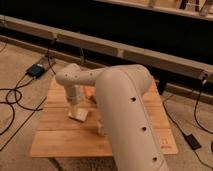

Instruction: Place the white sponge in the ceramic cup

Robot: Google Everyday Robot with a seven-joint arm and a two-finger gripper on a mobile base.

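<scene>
The arm [125,107] is thick, smooth and cream-white, its bulky rounded link dotted with small dark holes, narrowing to the gripper [75,107] low over the wooden table [55,137].
</scene>
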